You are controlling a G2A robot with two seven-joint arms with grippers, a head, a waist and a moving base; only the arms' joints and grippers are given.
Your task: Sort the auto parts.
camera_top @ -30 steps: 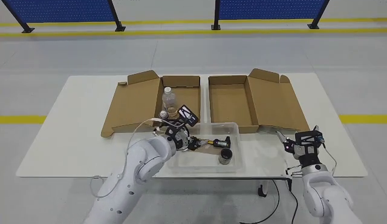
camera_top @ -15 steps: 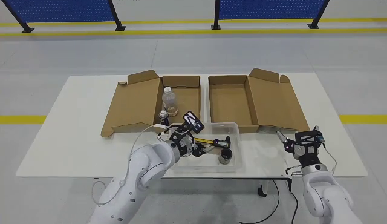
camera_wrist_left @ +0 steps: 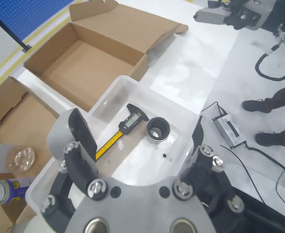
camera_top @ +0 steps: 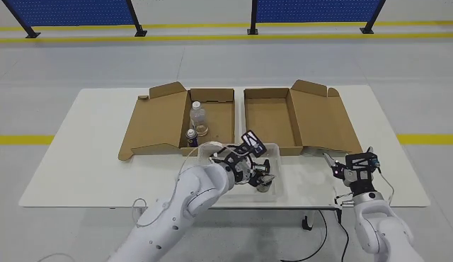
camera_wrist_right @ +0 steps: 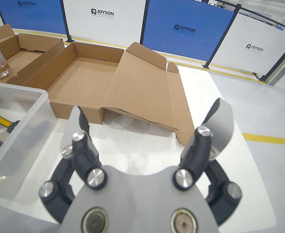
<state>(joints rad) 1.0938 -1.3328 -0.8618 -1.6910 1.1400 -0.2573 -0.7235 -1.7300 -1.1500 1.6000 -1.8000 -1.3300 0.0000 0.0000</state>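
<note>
- The left claw (camera_wrist_left: 137,122) is spread wide, with nothing held between its fingers (camera_wrist_left: 80,132).
- It hangs above the clear plastic bin (camera_wrist_left: 108,100), over the part of the bin nearest the right box (camera_top: 272,124).
- No contact between this claw and the bin or its contents can be made out.
- A caliper (camera_wrist_left: 132,120) with a yellow scale lies flat on the bin floor, directly in line with the open claw.
- A dark ring (camera_wrist_left: 157,130) stands upright with its opening upward, just beside the head of the caliper; whether the two touch cannot be told.
- A small black chip (camera_wrist_left: 165,155) lies loose on the bin floor near the ring.
- The right claw (camera_wrist_right: 147,109) is likewise spread and holds nothing. It is placed over the near right part of the tabletop (camera_top: 85,156), beside the folded-out flap of the right box and well apart from the bin.
- The left box (camera_top: 219,124) is open and stands beside the right box, behind the bin.
- In the left box, a clear bottle (camera_top: 197,115) stands upright, and a spray can (camera_top: 191,134) stands near it at the corner closest to the bin.
</note>
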